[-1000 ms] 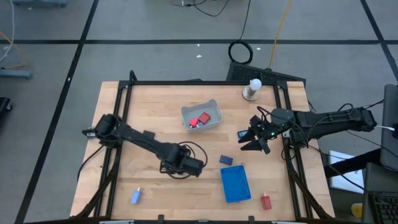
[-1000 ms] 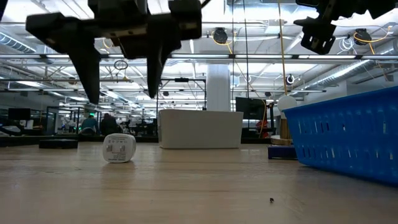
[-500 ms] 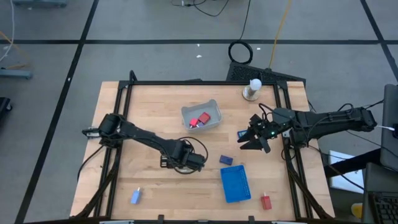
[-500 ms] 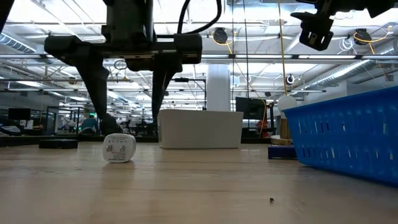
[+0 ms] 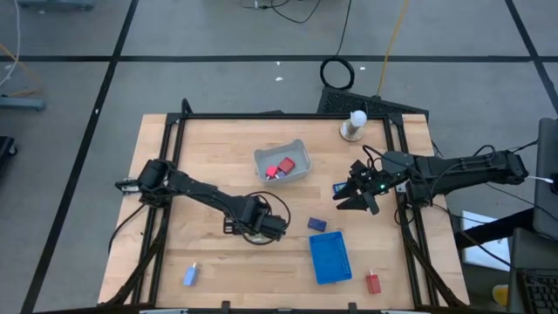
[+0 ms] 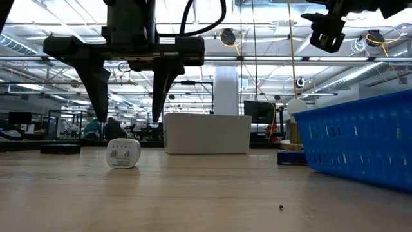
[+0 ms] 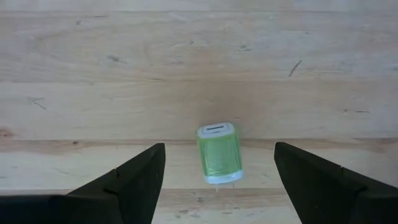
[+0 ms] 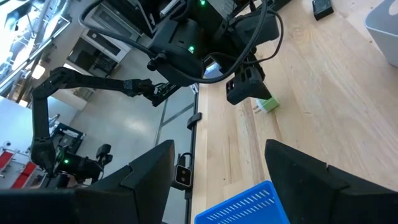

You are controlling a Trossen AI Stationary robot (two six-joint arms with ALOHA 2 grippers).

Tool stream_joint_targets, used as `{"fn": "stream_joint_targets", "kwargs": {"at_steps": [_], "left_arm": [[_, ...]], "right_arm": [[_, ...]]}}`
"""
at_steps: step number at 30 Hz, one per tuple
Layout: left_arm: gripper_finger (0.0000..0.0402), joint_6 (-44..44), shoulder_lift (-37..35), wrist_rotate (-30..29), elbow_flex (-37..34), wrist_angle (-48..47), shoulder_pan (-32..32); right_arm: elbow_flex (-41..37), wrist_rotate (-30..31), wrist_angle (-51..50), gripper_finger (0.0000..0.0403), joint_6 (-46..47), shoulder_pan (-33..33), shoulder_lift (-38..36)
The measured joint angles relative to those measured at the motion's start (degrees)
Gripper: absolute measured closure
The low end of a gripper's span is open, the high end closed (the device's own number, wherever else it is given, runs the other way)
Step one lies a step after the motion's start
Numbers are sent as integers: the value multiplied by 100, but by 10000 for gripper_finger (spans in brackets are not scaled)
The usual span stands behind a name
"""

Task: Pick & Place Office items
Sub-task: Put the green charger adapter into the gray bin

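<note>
A small green block (image 7: 219, 152) lies on its side on the wooden table (image 5: 209, 148); the low view shows its pale end (image 6: 123, 153). My left gripper (image 5: 255, 228) hangs above it, pointing straight down and open. Its fingers (image 7: 134, 180) stand on either side of the block and clear of it. The fingertips (image 6: 103, 113) stop above the block's top. My right gripper (image 5: 353, 199) waits open and empty, high over the table's right side. Other office items: a dark blue block (image 5: 316, 224), a red block (image 5: 373, 283) and a light blue piece (image 5: 189, 276).
A pale bin (image 5: 282, 163) holding red and dark pieces stands at the far centre. A flat blue tray (image 5: 330, 257) lies near the front, right of centre. A white knob on a stand (image 5: 353, 125) sits at the far right. A small dark item (image 5: 338, 187) lies by the right gripper.
My left gripper has come down a little over the green block and tipped from a slant to pointing straight down, then stayed still. The block has not moved.
</note>
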Motion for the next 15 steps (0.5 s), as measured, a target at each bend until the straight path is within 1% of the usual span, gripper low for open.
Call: {"fn": "stream_joint_targets", "kwargs": {"at_steps": [10, 15], "left_arm": [[96, -46, 62, 11, 0, 11, -81], [96, -52, 256, 208, -7, 178, -117]], "right_arm": [[0, 11, 8, 161, -88, 0, 0], [0, 14, 25, 161, -89, 0, 1]]}}
